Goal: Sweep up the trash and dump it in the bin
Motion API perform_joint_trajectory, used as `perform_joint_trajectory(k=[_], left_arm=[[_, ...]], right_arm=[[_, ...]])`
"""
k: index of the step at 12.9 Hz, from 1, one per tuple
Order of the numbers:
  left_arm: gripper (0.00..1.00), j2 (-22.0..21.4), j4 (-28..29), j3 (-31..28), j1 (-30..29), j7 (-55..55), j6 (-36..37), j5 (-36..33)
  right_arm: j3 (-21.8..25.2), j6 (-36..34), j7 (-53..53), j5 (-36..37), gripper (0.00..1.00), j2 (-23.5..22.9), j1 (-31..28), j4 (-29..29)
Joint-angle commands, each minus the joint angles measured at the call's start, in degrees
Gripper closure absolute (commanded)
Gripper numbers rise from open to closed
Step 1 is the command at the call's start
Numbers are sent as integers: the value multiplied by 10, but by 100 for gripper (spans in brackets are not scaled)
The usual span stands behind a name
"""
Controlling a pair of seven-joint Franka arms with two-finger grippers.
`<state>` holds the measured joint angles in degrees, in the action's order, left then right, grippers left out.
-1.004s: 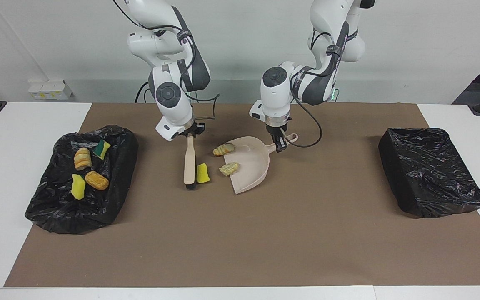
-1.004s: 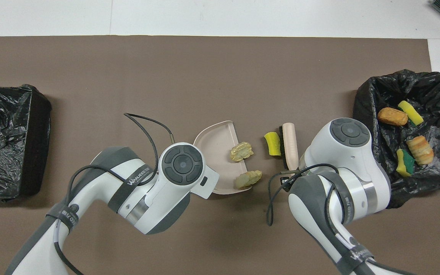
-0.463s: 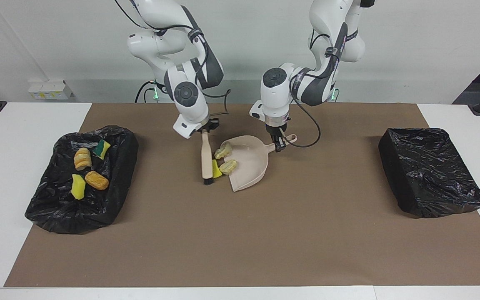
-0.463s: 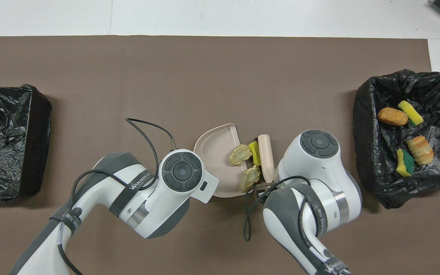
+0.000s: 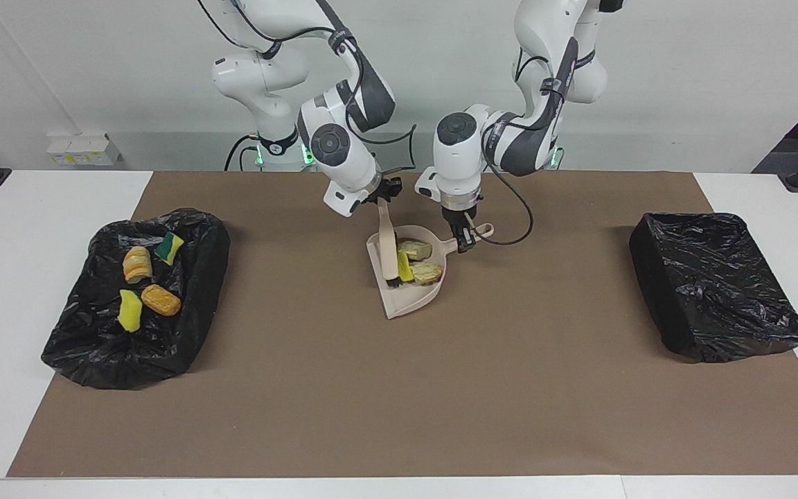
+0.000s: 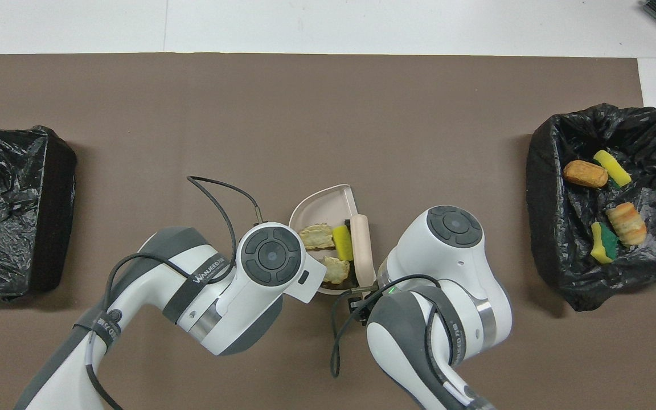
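Beige dustpan holds three trash scraps, its handle clamped in the left gripper; the right gripper, clamped on the brush, rests its bristles inside. From overhead, four more scraps lie in the black-lined bin toward the right arm's end

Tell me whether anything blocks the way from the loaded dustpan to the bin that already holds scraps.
The right arm does: it is between the dustpan and that bin. The brush rests in the pan's mouth.

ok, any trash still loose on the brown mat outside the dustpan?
No. The three scraps outside the bin all sit inside the dustpan; none on the mat.
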<state>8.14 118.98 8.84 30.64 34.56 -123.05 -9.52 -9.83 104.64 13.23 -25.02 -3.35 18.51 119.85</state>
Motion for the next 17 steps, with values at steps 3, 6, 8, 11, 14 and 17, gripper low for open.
perform_joint_trajectory(k=[3,6,8,11,14,17], left_arm=[[100,-18,27,-7,12,3,-17,-2],[100,-18,28,-7,9,2,-24,-2],[100,-17,28,-7,6,1,-29,-2],[100,-18,39,-7,10,2,-39,-2],[100,-17,41,-7,6,2,-55,-2],[100,-17,43,-6,6,1,-56,-1]], right_arm=[[2,-84,20,59,100,38,-35,-25],[-2,-102,76,101,100,56,-25,-18],[-2,-60,66,98,100,69,-25,12],[-5,-4,87,87,100,65,20,47],[-5,-3,92,55,100,86,49,84],[-5,1,97,-2,100,125,78,134]])
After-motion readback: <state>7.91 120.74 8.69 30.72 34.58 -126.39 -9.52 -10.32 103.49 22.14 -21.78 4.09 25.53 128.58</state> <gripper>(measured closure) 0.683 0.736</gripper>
